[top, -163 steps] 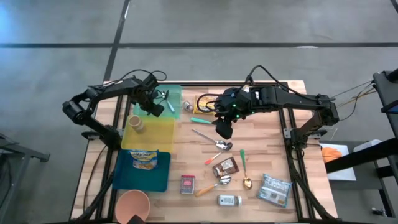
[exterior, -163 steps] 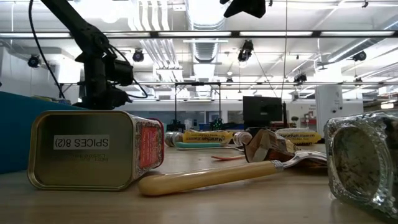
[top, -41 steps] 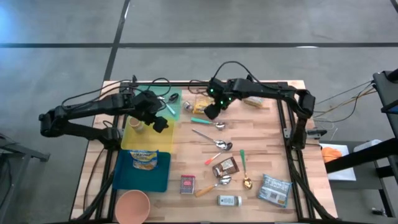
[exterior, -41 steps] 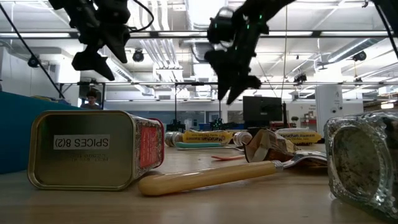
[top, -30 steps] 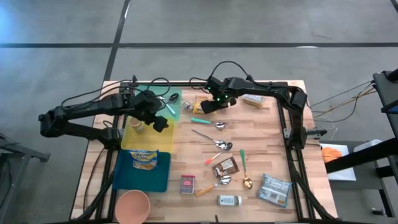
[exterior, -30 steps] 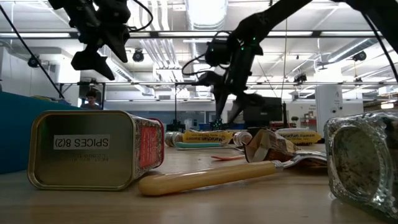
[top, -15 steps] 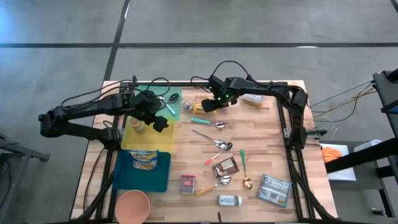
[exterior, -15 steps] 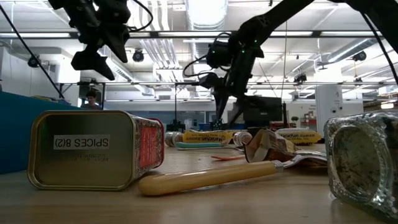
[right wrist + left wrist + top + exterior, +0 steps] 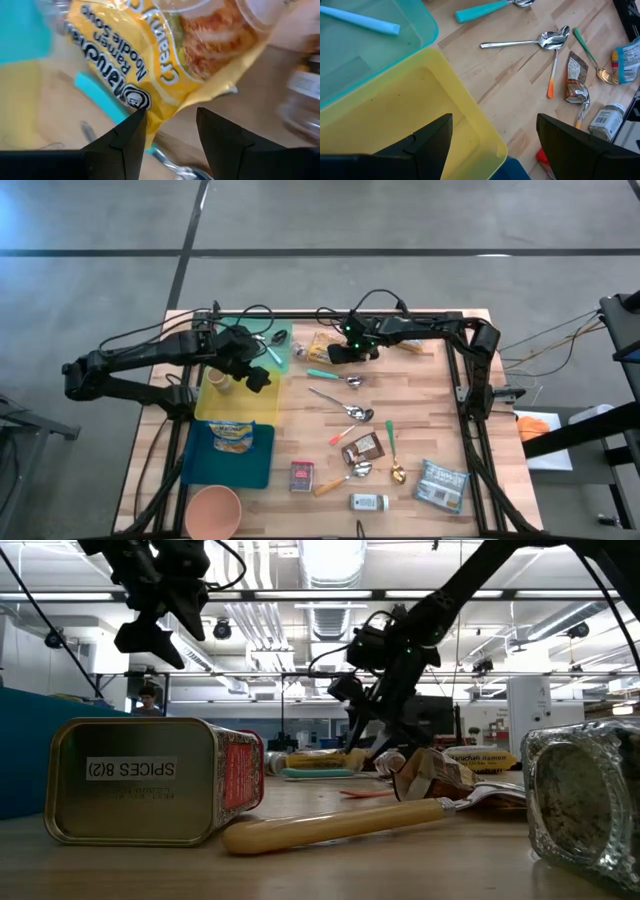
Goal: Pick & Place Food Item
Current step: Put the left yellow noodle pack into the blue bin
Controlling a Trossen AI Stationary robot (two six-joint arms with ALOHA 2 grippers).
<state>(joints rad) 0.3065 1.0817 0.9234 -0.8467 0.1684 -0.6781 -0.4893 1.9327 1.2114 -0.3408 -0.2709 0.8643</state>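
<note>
A yellow ramen noodle soup packet [image 9: 322, 345] [image 9: 165, 55] lies flat on the wooden table near its far edge, beside the teal bin [image 9: 268, 338]. My right gripper [image 9: 334, 354] [image 9: 170, 135] [image 9: 375, 745] is low over it and open. Its fingers stand on either side of the packet's nearest corner. My left gripper [image 9: 252, 375] [image 9: 495, 135] hangs open above the yellow bin [image 9: 240, 398] with nothing between its fingers. My right gripper has a corner of the ramen packet [image 9: 157, 120] between its open fingers. It comes slanting down from the table's right side. I cannot tell whether a finger touches the packet. The packet lies on the table.
A dark teal tray [image 9: 205, 465] holds a second noodle packet [image 9: 232, 437]. Several spoons [image 9: 345, 413], a brown wrapper [image 9: 363, 448], a spices tin [image 9: 302, 476], a jar [image 9: 369, 502], a foil pouch [image 9: 441, 483] and a pink bowl [image 9: 213, 508] lie over the table's near half.
My right gripper has sunk toward the ramen packet and tipped further over, its fingers now down at the packet's corner. The packet has stayed where it was.
</note>
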